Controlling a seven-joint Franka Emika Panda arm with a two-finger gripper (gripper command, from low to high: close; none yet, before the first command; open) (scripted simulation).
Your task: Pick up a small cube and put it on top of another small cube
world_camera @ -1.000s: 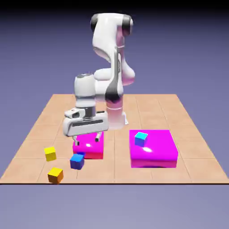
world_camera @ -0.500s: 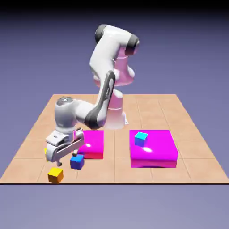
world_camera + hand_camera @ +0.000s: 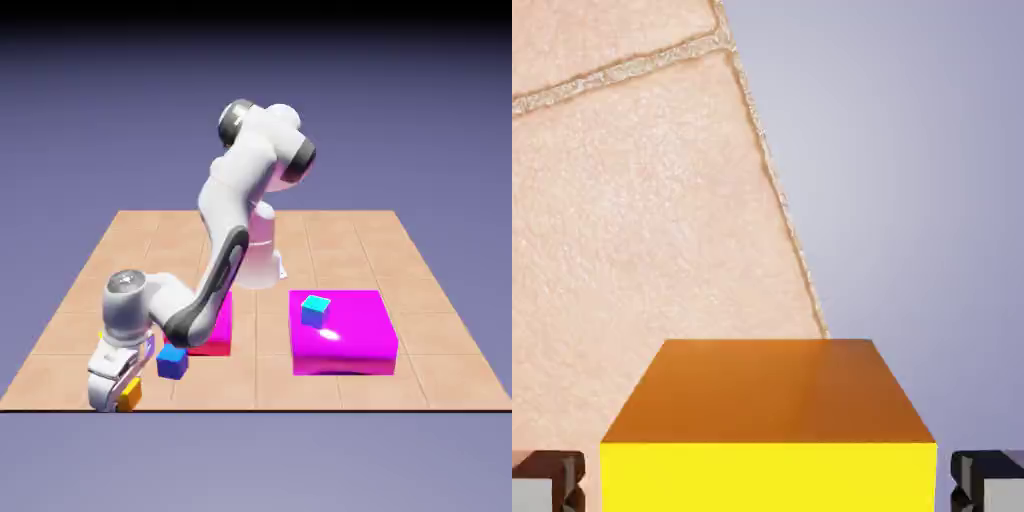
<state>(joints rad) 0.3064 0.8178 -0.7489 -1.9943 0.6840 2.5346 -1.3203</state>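
The small cube (image 3: 131, 396), orange, sits on the table at the front of the exterior view's left, close to the table's edge. My gripper (image 3: 120, 390) is lowered over it and partly hides it. In the hand view the orange cube (image 3: 767, 430) is between the two grey fingertips (image 3: 547, 482), which stand clear of its sides, so the gripper (image 3: 768, 488) is still open around it. The other small cube (image 3: 172, 361), dark blue, rests a short way to the exterior view's right of the hand, apart from it.
A small magenta block (image 3: 217, 325) lies just behind the blue cube, partly covered by the arm. A larger magenta block (image 3: 350, 340) on the exterior view's right carries a pale cyan cube (image 3: 316, 310). The table's edge (image 3: 784, 215) runs close beside the orange cube.
The arm swung from above the small magenta block to the front left and dropped onto the orange cube. The jaws are still open around it.
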